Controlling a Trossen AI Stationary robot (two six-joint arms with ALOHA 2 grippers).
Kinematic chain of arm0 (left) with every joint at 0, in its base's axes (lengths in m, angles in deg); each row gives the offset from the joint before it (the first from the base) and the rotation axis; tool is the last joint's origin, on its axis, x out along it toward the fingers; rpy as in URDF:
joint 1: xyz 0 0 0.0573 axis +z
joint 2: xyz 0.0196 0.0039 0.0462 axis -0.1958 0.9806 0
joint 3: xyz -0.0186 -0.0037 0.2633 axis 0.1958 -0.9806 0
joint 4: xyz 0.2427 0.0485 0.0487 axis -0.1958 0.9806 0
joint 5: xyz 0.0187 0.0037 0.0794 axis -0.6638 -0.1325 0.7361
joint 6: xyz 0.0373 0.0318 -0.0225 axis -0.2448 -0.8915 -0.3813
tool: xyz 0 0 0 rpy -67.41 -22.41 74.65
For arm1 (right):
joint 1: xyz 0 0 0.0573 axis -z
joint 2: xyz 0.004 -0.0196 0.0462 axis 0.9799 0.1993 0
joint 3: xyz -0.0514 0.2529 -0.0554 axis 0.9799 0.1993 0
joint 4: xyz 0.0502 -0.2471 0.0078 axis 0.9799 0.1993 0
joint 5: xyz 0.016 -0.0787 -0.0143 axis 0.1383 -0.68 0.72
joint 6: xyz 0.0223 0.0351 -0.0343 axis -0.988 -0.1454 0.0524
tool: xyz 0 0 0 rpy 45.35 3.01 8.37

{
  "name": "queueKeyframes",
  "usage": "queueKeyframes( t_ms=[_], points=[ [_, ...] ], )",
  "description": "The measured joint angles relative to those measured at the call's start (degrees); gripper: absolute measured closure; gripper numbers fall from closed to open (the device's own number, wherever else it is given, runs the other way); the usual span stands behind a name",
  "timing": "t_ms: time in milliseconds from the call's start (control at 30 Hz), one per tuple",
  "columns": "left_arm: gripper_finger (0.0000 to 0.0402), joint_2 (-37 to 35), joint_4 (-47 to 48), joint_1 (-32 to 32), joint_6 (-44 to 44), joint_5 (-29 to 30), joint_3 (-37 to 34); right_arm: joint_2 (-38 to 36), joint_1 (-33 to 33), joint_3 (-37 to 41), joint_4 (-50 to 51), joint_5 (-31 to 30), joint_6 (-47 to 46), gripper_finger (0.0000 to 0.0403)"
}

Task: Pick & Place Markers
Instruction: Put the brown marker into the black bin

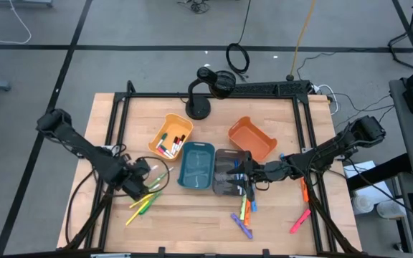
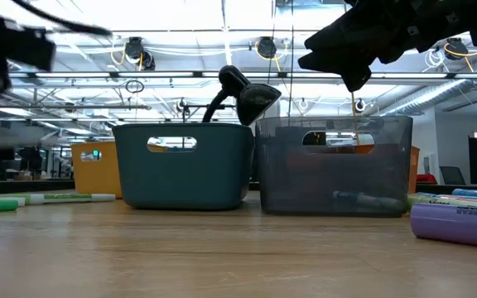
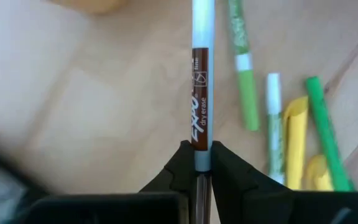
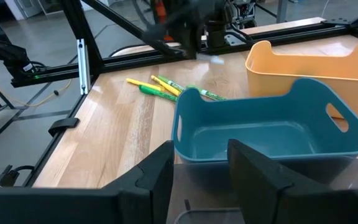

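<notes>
My left gripper (image 3: 202, 152) (image 1: 140, 179) is shut on a white marker with a brown label (image 3: 201, 93), near the table's left front. Several green and yellow markers (image 3: 291, 137) (image 1: 145, 201) lie flat on the wood beside it. More markers (image 1: 244, 215) lie at the right front, among them a purple one (image 2: 458, 223). My right gripper (image 4: 199, 168) (image 1: 246, 175) hangs open over the grey bin (image 2: 334, 165), with nothing between its fingers, facing the teal bin (image 4: 272, 127). My left gripper pinches the marker's barrel (image 3: 202, 160) between its two fingertips, just past the end of the brown label. The fingers come from above, pointing steeply down. Most of the marker sticks out beyond the fingertips and looks raised off the wood.
Four bins stand mid-table: yellow (image 1: 171, 136) with markers inside, teal (image 1: 196, 166), grey (image 1: 229, 174), orange (image 1: 253, 137). A black lamp-like stand (image 1: 199, 97) is at the back. Pink (image 1: 300, 218) and orange (image 1: 305, 190) markers lie by the right rail.
</notes>
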Motion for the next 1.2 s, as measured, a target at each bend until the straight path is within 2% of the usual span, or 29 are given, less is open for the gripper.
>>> queueKeyframes(
  t_ms=[133,300,433,600,733,900,1100,1200],
  points=[
    [0.0370,-2.59,-2.85,-3.17,-3.11,10.60,3.74,0.00,0.00,0.00,0.01,-0.02,0.00,0.0261],
    [0.0370,-5.19,-15.58,-7.08,-16.12,24.48,4.41,0.09,0.09,0.00,-2.92,-0.37,1.36,0.0261],
    [0.0370,-5.56,-24.68,-8.93,-27.33,31.85,4.42,3.68,0.11,0.00,-14.27,-4.48,7.59,0.0261],
    [0.0370,-5.56,-36.91,-8.87,-39.70,35.23,3.90,11.52,0.59,-0.08,-31.45,-4.48,14.80,0.0261],
    [0.0370,-5.56,-50.19,-6.37,-51.08,31.75,1.76,15.29,1.68,-1.95,-32.98,-2.21,15.93,0.0261],
    [0.0370,-5.45,-66.61,-0.36,-61.90,19.88,-2.47,16.85,1.97,-4.69,-33.07,1.50,16.00,0.0261],
    [0.0370,-5.29,-76.78,7.56,-65.78,10.16,-6.02,16.87,1.86,-8.14,-33.46,1.63,16.30,0.0261],
    [0.0370,-2.99,-81.95,11.80,-66.11,4.63,-6.32,16.87,1.88,-10.24,-33.33,4.34,17.79,0.0261]
  ],
)
